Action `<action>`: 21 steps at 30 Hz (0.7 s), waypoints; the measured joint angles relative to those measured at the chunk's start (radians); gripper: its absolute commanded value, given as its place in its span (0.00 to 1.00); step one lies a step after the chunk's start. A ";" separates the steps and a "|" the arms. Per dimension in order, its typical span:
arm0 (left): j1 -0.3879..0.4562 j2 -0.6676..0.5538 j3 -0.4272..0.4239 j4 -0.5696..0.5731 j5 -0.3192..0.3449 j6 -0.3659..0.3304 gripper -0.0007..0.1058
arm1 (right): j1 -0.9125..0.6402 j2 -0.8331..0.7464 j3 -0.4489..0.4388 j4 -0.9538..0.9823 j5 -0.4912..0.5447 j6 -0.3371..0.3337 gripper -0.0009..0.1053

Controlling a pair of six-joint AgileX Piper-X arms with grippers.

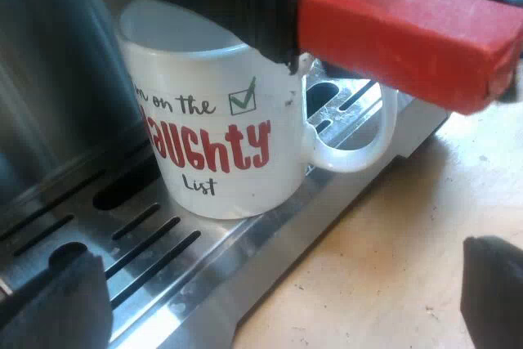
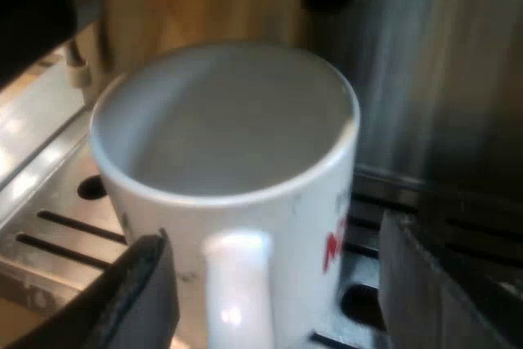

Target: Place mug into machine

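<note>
A white mug (image 1: 216, 149) with red "Naughty List" lettering stands upright on the espresso machine's slotted metal drip tray (image 1: 155, 243). Just above its rim hangs the holder's dark handle with its red end (image 1: 409, 34). My left gripper (image 1: 270, 300) is open a short way off from the mug's printed side, with nothing between its fingers. In the right wrist view the mug (image 2: 225, 136) looks empty. My right gripper (image 2: 278, 292) is open, one finger on each side of the mug's handle (image 2: 237, 284) and neither touching it.
The machine's steel front (image 2: 425, 79) rises close behind the mug. A wooden tabletop (image 1: 392, 243) runs along the tray's outer edge.
</note>
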 measured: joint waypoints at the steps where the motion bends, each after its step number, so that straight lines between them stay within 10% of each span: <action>1: 0.000 0.000 0.000 0.000 0.000 0.000 0.83 | 0.006 -0.008 0.006 0.006 0.004 0.000 0.54; 21: 0.000 0.000 0.000 0.000 0.000 0.000 0.83 | 0.053 0.132 0.146 -0.329 0.054 0.032 0.48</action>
